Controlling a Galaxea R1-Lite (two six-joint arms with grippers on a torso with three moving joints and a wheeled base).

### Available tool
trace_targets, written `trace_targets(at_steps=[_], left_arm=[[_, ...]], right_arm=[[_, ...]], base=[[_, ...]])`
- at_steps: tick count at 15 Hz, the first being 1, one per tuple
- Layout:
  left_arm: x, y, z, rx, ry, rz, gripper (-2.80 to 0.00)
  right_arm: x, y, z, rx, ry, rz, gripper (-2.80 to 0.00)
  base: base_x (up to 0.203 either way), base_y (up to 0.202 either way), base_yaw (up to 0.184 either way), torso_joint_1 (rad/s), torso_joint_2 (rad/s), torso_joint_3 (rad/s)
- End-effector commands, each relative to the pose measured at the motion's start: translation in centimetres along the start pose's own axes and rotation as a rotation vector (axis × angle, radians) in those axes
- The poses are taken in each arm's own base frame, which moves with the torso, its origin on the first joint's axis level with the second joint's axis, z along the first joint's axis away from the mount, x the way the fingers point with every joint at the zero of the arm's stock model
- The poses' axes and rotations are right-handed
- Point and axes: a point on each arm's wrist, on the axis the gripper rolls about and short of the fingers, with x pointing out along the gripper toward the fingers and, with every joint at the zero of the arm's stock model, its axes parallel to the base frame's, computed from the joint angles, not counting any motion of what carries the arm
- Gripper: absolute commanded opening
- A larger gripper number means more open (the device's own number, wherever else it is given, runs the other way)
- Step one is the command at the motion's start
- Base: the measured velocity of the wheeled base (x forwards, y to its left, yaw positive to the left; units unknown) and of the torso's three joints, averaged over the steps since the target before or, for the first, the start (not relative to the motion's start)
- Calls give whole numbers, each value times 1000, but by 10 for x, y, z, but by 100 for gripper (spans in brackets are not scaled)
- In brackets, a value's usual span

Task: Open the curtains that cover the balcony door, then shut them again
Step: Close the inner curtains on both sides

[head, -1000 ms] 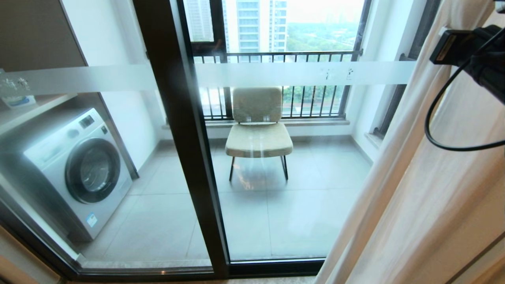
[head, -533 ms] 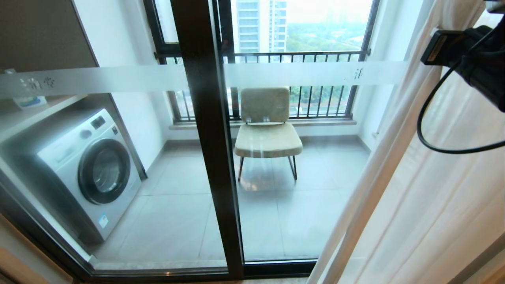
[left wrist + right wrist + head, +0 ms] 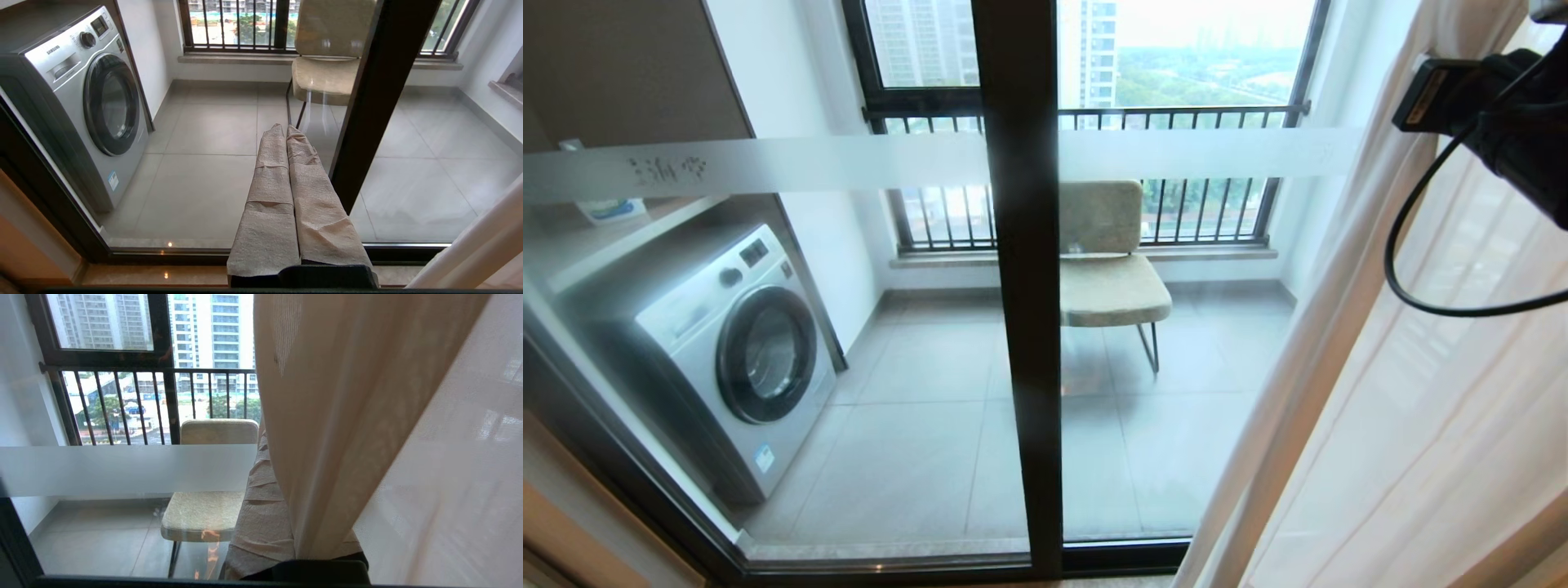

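Observation:
The balcony door (image 3: 1021,327) fills the head view: glass panels in a black frame, crossed by a frosted band (image 3: 809,163). The curtains (image 3: 1380,408) hang bunched at the right, with a thick beige edge (image 3: 1307,367) and sheer white fabric (image 3: 1462,425) behind it. My right arm (image 3: 1486,106) reaches into them high up. In the right wrist view my right gripper (image 3: 282,457) is shut on a fold of the beige curtain (image 3: 327,416); one taped finger (image 3: 257,498) shows and the other is hidden by cloth. My left gripper (image 3: 284,130) is shut and holds nothing, low before the glass.
Behind the glass stand a washing machine (image 3: 743,351) at the left and a beige chair (image 3: 1107,269) in the middle. A black-framed window with railing bars (image 3: 1176,114) lies beyond. The door's bottom track (image 3: 204,245) runs along the floor.
The whole head view has shifted right, so the camera moved. The curtain edge and my right arm kept their place in the picture, so the curtain now lies nearer the door's middle post.

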Motion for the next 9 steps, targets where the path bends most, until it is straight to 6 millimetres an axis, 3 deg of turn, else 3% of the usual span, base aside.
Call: trace_targets(at_steps=[1, 9], left_arm=[[0, 0, 0, 0, -1, 0, -280], [0, 0, 0, 0, -1, -1, -280]], right_arm=[[0, 3, 0, 3, -4, 7, -280], [0, 7, -2, 5, 3, 17, -280]], base=[[0, 193, -1, 0, 2, 0], [0, 192, 1, 1, 3, 2]])
